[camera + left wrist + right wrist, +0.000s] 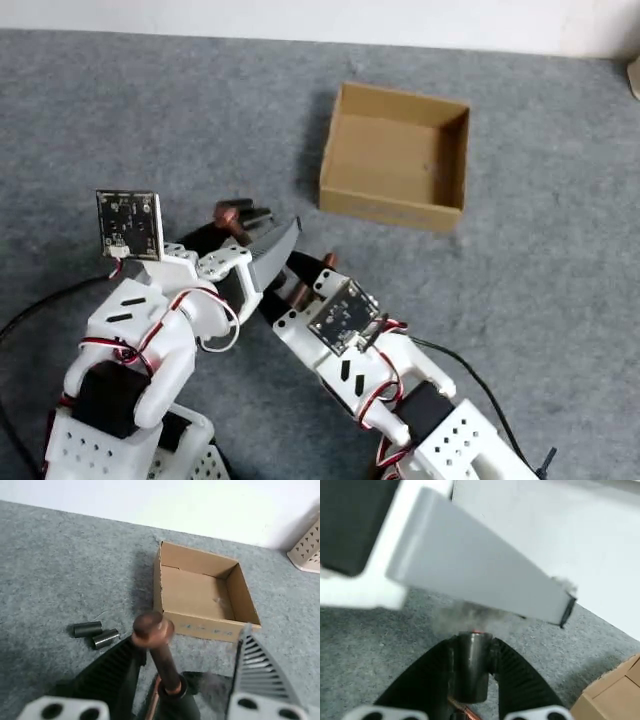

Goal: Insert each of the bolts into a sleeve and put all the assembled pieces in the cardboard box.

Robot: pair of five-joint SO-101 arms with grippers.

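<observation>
While cardboard box (392,208) sits empty, nothing counts as done yet; right gripper (472,647) clamped round dark sleeve (470,672); copper bolt (161,652) standing in it, head well proud, so only partly seated imo; left gripper (189,634) spread wide either side of bolt, gripping nothing; two spare sleeves (87,629) lying on desk (540,300), apart from box; left to do: seat bolt, box it, repeat for rest

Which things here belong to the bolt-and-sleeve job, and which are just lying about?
Job: bolt, held sleeve, loose sleeve, second loose sleeve, cardboard box.
Lying about: beige perforated container.
</observation>
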